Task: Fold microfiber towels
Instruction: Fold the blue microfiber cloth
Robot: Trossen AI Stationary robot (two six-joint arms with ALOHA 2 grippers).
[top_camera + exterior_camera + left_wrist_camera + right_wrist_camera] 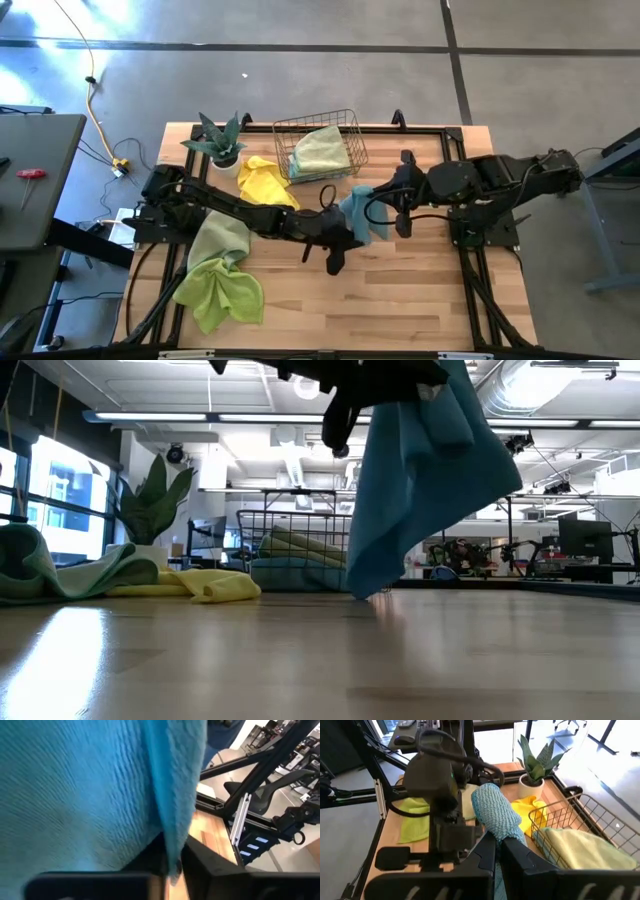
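A light blue microfiber towel (pixel 360 213) hangs over the middle of the table between my two grippers. My left gripper (pixel 347 236) reaches it from the table's left, my right gripper (pixel 388 214) from the right, and both are shut on it. In the low view the blue towel (pixel 420 480) drapes down in folds. A yellow towel (pixel 265 183) lies crumpled by the plant. A pale green towel (pixel 320 150) lies in the wire basket (pixel 352 128). A sage towel (pixel 220 238) and a lime towel (pixel 222 292) lie crumpled at the near left. My left gripper pinches a hanging fold of the blue towel (pixel 172 847) between its two fingers, coming nearly level from the table's left. The cloth fills the left and middle of the wrist view and hangs down past the fingers. My right gripper pinches a bunched upper part of the blue towel (pixel 496 831) between its two fingers, slanting down from the table's right. A rounded hump of cloth (pixel 492 807) stands above the fingers. The rest hangs below, its lower end (pixel 368 588) close to the tabletop; whether it touches, I cannot tell.
A potted spiky plant (pixel 220 140) stands at the far left corner. The wire basket sits at the far middle. Bare wooden tabletop (pixel 400 300) stretches along the near right. A dark frame rail (pixel 470 260) runs along the table's right side.
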